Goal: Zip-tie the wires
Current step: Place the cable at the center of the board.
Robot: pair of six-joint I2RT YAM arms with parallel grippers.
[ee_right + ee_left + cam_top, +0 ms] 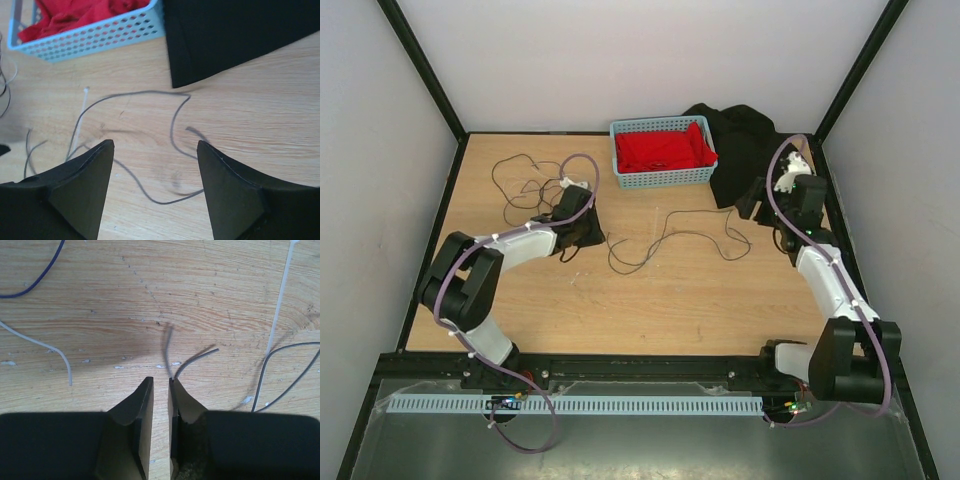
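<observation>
Worktop (720, 310): light wood, enclosed by pale walls. Both arms are bolted at its near edge.

Left arm (470, 280): reaches forward over the left-centre of the worktop. Right arm (830, 280): extends up the right side, with its wrist near the far right corner.

Black cloth (745, 150): bunched at the far right, just beside the basket. Its edge fills the upper right of the right wrist view.

Basket (665, 178): light blue and perforated, at far centre, holding a red cloth (660, 148).

Right gripper (155, 147): jaws spread wide, nothing between them. It hangs above the wood, over a loop of wire.

Left gripper (160, 380): jaws only a narrow slit apart, bare wood visible through the gap. Nothing is seen clamped. A grey wire end (197, 357) rises from right at the tip of one finger; whether it touches that tip cannot be told.

Wires (145, 92): thin dark strands lying loose on the worktop. One curly bunch sits at the far left beyond the left gripper. Another long strand wanders across the centre, in front of the basket, between the two grippers.

Zip tie (80, 122): a thin white strip flat on the wood, crossing a dark strand. It also shows at the right of the left wrist view (280, 300).
</observation>
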